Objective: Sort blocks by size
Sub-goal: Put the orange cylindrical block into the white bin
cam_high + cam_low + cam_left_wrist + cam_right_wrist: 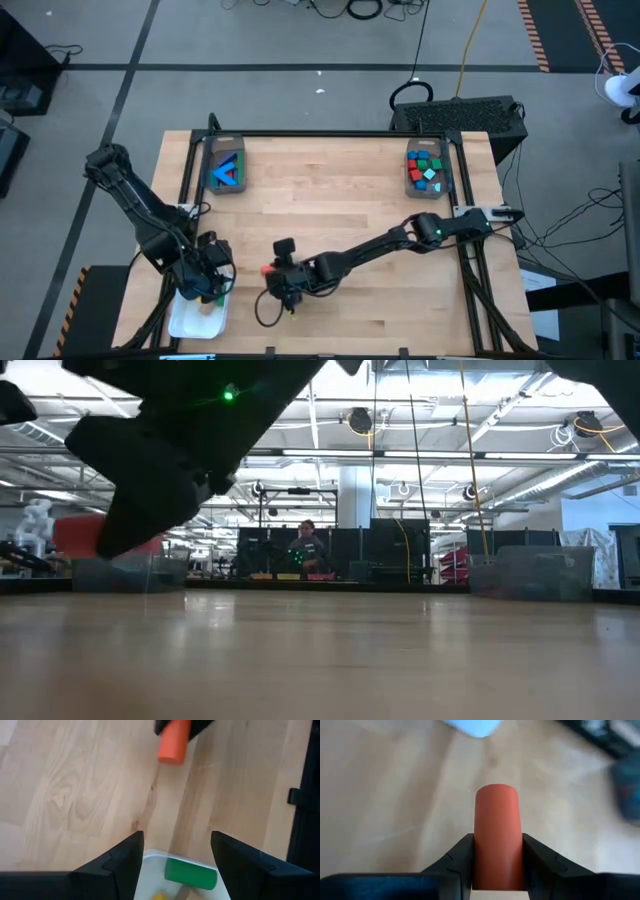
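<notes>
Robotics lab in a large industrial hall.
Ceiling trusses [420,455] fill the upper frame; monitors [300,550] stand mid-frame, beyond the tabletop [320,660].

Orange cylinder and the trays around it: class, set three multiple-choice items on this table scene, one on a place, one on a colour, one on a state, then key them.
1. Where is the orange cylinder?
A. between the right claw's fingers
B. in the far right bin
C. in the white tray

2. What colour is the cylinder lying in the white tray?
A. blue
B. green
C. tan

3. How is the left claw?
A. shut on a block
B. open over the tray
C. out of sight

Key: 1 A, fingers flank it in the right wrist view; 2 B, green cylinder shows; 3 B, fingers stand apart, holding nothing.
</notes>
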